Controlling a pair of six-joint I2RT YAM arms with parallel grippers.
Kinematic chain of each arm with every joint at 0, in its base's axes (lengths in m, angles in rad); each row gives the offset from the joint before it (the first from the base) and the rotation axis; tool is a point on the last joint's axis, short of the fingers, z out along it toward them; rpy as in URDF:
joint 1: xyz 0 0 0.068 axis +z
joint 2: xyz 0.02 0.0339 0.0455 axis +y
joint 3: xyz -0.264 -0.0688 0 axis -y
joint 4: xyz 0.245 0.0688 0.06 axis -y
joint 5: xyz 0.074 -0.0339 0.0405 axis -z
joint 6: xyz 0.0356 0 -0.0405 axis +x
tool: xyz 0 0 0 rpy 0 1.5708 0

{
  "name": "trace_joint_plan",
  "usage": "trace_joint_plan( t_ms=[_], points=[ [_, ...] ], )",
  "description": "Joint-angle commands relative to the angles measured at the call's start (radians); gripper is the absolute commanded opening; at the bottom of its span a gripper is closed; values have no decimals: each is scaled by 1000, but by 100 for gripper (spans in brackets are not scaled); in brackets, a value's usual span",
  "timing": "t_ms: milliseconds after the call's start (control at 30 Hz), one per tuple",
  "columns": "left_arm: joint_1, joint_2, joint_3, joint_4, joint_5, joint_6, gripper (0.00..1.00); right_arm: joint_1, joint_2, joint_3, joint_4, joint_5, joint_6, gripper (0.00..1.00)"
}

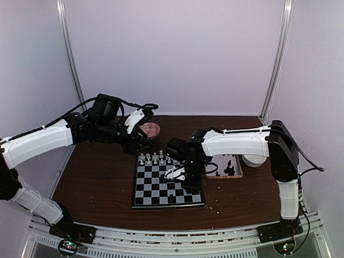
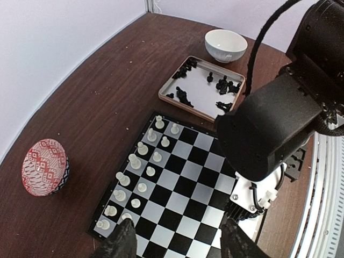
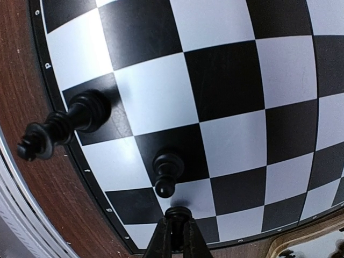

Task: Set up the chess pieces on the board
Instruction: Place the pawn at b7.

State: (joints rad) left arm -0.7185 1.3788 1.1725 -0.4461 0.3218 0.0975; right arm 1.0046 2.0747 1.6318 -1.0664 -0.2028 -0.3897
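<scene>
The board (image 1: pixel 161 191) lies in the middle of the table, with white chess pieces (image 1: pixel 153 159) in two rows along its far side. In the left wrist view those white pieces (image 2: pixel 142 148) line the board's (image 2: pixel 183 188) left edge. My left gripper (image 2: pixel 180 244) hangs open over that end, nothing between its fingers (image 2: pixel 121 242). My right gripper (image 3: pixel 176 223) is shut on a small black piece (image 3: pixel 177 212), held just over a light square near the board's (image 3: pixel 236 80) rim. A black pawn (image 3: pixel 166 172) and a taller black piece (image 3: pixel 64 126) stand close by.
A wooden-rimmed tray (image 2: pixel 167 86) holding several black pieces sits right of the board (image 1: pixel 238 173). A white bowl (image 2: pixel 226 45) stands beyond it, and a red patterned bowl (image 2: pixel 45 166) sits off the board's far edge. The right arm's black housing (image 2: pixel 274 129) looms over the board.
</scene>
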Motion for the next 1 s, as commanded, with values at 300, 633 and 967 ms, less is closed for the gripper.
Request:
trace_joint_plan(
  t_ms=[300,633,967],
  points=[
    [8,-23,13,17,-4,-8,54,5,42,42,-13,36,3,6],
    [8,-21,11,17,-4,-7,54,6,37,48,-23,37,4,18],
    [8,-17,12,17,-12,-9,54,-26,-144,3,-44,9,-18,27]
  ],
)
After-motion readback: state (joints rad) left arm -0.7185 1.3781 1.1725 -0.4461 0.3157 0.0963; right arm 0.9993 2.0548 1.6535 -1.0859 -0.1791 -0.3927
